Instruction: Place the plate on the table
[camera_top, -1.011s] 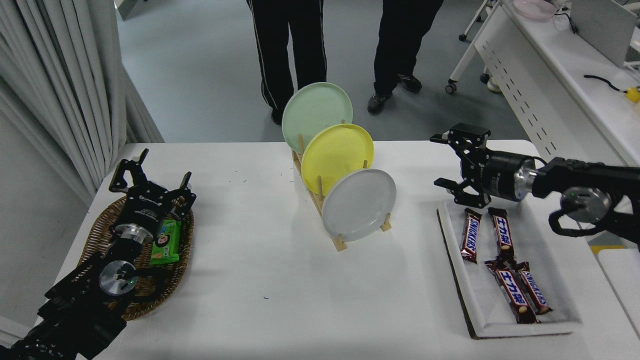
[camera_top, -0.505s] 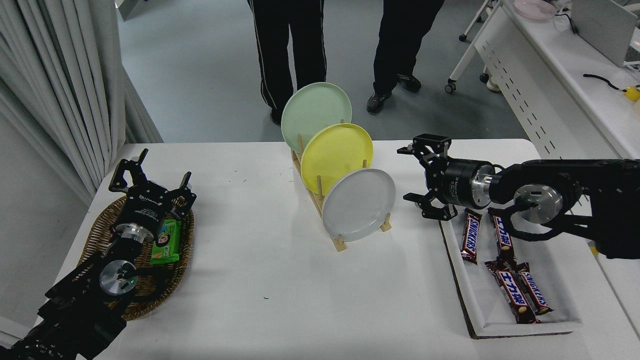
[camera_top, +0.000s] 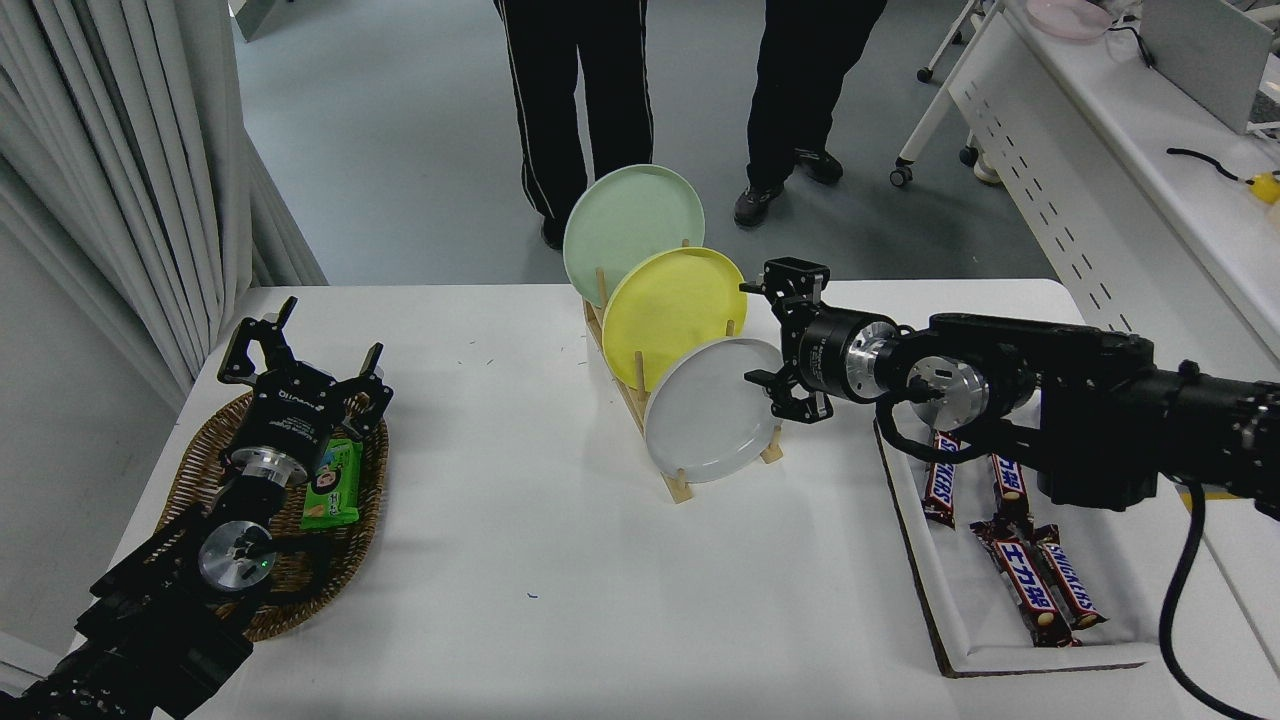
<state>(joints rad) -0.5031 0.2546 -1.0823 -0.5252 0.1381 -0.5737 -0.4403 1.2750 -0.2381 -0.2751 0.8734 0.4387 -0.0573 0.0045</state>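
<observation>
Grey plate (camera_top: 712, 412) stands on edge in wooden rack (camera_top: 680, 487), nearest slot to camera, in middle of white table (camera_top: 520, 540). Yellow plate (camera_top: 672, 305) just behind it in rack, pale green plate (camera_top: 630, 218) behind that. Right end effector (camera_top: 775, 338) at right edge of grey plate, fingers spread wide, one above rim, one beside it; contact cannot tell. Left end effector (camera_top: 300, 345) spread open, over wicker basket (camera_top: 200, 470), far left of rack. White tray (camera_top: 960, 620) with chocolate bars (camera_top: 1040, 585) right of rack.
</observation>
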